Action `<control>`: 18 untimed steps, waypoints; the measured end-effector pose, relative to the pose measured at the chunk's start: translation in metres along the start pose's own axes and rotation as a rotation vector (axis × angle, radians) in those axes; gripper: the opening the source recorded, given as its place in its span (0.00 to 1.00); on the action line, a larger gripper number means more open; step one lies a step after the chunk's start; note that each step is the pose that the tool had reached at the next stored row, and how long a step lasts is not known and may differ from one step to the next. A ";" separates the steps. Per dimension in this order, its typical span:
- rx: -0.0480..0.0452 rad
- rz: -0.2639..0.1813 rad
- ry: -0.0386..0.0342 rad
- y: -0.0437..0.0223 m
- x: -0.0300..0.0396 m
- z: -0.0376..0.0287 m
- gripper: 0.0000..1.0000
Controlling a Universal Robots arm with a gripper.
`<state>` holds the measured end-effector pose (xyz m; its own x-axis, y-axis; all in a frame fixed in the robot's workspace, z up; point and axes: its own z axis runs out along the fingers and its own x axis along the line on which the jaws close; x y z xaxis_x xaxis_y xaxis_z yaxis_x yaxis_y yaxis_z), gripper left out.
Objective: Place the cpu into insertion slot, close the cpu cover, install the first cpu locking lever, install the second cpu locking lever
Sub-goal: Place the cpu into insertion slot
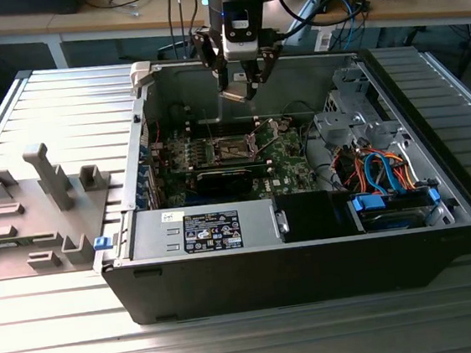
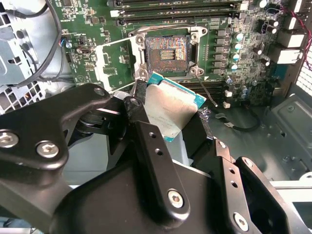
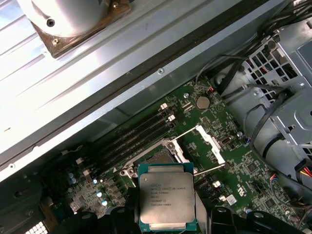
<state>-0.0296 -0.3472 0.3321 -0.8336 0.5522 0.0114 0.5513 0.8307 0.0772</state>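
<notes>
Gripper (image 1: 237, 90) hangs over open case (image 1: 312, 261), above motherboard (image 1: 289, 161). Fingers (image 2: 148, 151) pinch cpu (image 2: 170, 109) by two opposite edges. Cpu is in air, clear of board, not touching slot (image 2: 166, 51); in both wrist views it sits just beside slot. Slot bare, dark contact field exposed, nothing seated in it. Cover (image 3: 210, 142) swung open, lying off slot on adjoining side. Case lies on its side on ribbed counter (image 1: 235, 337).
</notes>
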 end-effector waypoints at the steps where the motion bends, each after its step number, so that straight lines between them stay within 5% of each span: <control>1: -0.0001 0.001 -0.0001 0.0000 0.0000 0.0000 0.54; 18: -0.0003 0.019 -0.0015 0.0000 0.0000 0.0003 0.54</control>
<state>-0.0296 -0.3472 0.3318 -0.8229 0.5681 0.0114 0.5672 0.8199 0.0773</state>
